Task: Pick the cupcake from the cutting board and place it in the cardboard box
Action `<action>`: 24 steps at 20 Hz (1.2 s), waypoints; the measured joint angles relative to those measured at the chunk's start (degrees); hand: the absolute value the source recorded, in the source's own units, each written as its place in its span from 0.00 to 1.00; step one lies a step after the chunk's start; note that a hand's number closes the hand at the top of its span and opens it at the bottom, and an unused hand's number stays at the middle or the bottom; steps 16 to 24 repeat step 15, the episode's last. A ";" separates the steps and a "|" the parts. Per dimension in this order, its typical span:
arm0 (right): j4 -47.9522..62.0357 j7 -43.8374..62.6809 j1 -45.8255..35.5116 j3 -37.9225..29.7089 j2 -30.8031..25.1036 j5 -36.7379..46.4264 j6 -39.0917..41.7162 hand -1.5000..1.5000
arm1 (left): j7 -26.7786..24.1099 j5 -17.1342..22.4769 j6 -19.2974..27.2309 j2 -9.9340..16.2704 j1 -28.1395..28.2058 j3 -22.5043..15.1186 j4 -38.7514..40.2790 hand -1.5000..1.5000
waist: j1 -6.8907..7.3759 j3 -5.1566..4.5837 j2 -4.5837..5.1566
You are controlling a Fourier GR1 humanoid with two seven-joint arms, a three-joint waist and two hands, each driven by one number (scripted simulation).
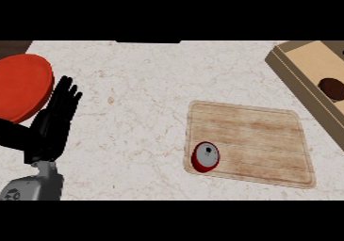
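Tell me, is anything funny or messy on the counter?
Nothing is spilled or broken. The cupcake sits right at the cutting board's near-left edge, not in the middle. The cardboard box lies at a slant at the right. The left hand rests open beside the red plate.

cutting board (pixel 254 141): on worktop (pixel 146 94), right of centre
cupcake (pixel 206 156): on board, near-left corner, at the edge
cardboard box (pixel 310 75): far right, behind board, apart from it
plate (pixel 20 87): far left edge
left hand (pixel 53 122): just right of plate, fingers (pixel 65 96) up, well left of board
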 measured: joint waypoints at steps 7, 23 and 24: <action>3.97 -1.94 2.22 -5.88 -6.15 -6.94 5.50 0.00 | 0.04 -0.31 0.25 -0.60 -0.12 -0.65 -0.33 0.50 | 0.38 0.03 0.25; 6.38 -6.77 7.50 -9.22 -10.89 -11.54 9.14 0.00 | -0.07 0.18 -0.33 -0.39 -0.22 -0.36 0.00 0.50 | 0.62 0.07 0.40; 6.38 -6.77 7.50 -9.22 -10.89 -11.54 9.14 0.00 | -0.07 0.18 -0.33 -0.39 -0.22 -0.36 0.00 0.50 | 0.62 0.07 0.40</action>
